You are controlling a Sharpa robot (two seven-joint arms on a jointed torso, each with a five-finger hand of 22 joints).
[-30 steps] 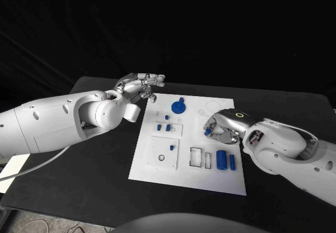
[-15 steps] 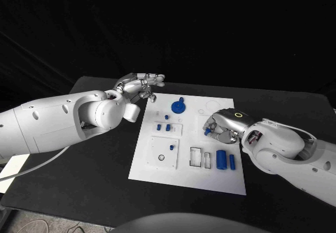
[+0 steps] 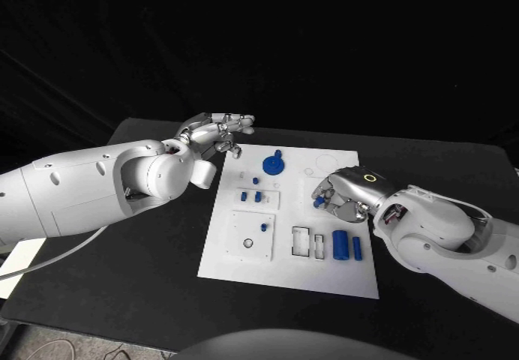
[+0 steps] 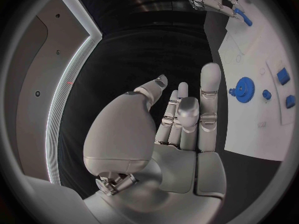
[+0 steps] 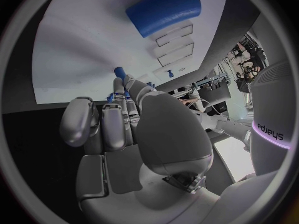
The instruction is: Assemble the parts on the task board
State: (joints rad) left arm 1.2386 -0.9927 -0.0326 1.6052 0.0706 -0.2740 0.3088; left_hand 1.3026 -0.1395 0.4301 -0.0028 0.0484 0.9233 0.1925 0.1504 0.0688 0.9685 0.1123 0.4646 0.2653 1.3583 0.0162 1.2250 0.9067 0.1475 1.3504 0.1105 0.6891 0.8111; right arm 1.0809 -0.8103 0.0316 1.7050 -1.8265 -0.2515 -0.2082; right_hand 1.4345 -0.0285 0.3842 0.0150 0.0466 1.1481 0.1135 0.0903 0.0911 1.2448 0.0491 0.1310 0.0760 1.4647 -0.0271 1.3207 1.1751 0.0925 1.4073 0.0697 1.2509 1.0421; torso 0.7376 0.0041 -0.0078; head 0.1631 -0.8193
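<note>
Task board (image 3: 244, 262) lies mid tabletop (image 3: 130, 285), wide bare black margin on all sides. Left hand (image 3: 220, 130) hovers off board's far left corner, fingers loosely apart, holding nothing; blue gear (image 3: 276, 164) near, just beyond fingertips. Right hand (image 3: 346, 193) over board's right part, fingers curled, pinching small blue peg (image 3: 321, 200). Two blue cylinders (image 3: 347, 246) lie on board just beside right hand.

Task board (image 3: 286, 277): white rectangular plate lying flat at the middle of the black table, with rectangular recesses and round holes. Parts: blue gear (image 3: 276, 164) near its far edge; small blue pegs (image 3: 251, 196) in a left-hand recess; two blue cylinders (image 3: 347, 246) side by side near its right edge; one small blue peg (image 3: 320, 201) pinched in the right hand (image 3: 348, 193).
</note>
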